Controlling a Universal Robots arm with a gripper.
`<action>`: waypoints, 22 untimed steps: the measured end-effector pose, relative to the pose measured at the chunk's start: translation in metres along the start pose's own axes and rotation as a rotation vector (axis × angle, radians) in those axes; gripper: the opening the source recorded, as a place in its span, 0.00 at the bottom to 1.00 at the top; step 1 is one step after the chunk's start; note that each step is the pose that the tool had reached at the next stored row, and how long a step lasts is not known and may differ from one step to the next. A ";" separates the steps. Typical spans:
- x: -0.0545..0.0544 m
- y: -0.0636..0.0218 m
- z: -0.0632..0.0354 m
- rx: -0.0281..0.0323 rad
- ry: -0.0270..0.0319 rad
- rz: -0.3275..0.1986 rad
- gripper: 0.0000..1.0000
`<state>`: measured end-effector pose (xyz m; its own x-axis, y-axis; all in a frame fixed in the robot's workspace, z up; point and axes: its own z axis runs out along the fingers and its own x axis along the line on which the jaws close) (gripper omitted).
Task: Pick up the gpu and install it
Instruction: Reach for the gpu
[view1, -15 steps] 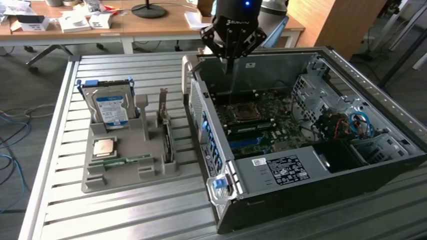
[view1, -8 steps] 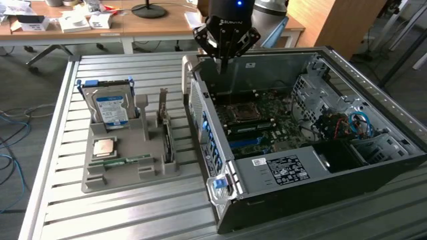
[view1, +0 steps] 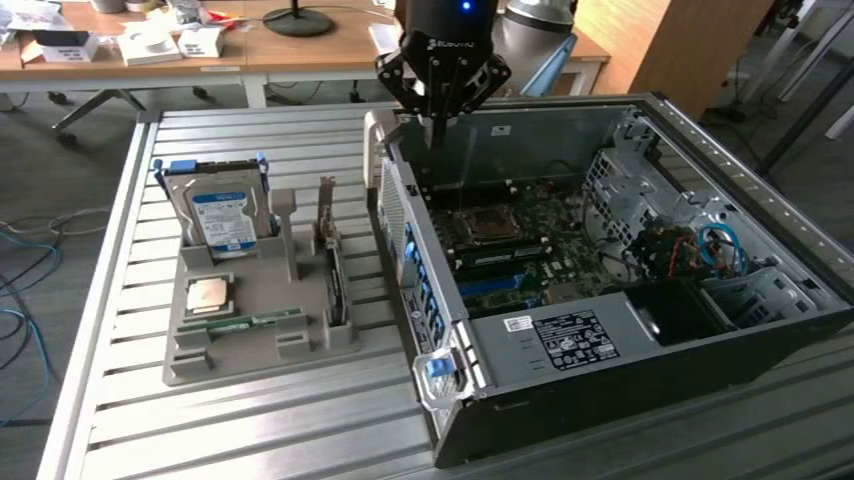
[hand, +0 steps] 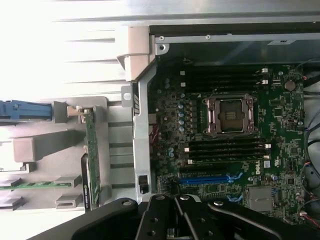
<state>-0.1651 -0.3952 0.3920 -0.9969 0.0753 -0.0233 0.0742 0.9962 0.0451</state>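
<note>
Wooden desks (view1: 307, 55) behind (cluttered); cables (view1: 27, 255) cross grey floor (view1: 40, 180).

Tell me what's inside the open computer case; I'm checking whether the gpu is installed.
Motherboard, CPU socket, blue slot and cables show. The gpu stands in the holder outside. The end effector hides part of the motherboard.
</note>
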 end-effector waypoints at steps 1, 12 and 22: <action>0.001 0.0000 0.0000 0.0000 -0.0001 0.000 0.11; 0.011 0.0005 0.0001 0.0001 0.0001 0.000 0.11; 0.034 0.0002 0.0000 0.0000 0.0000 0.000 0.11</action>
<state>-0.1989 -0.3925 0.3912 -0.9969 0.0753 -0.0233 0.0741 0.9962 0.0451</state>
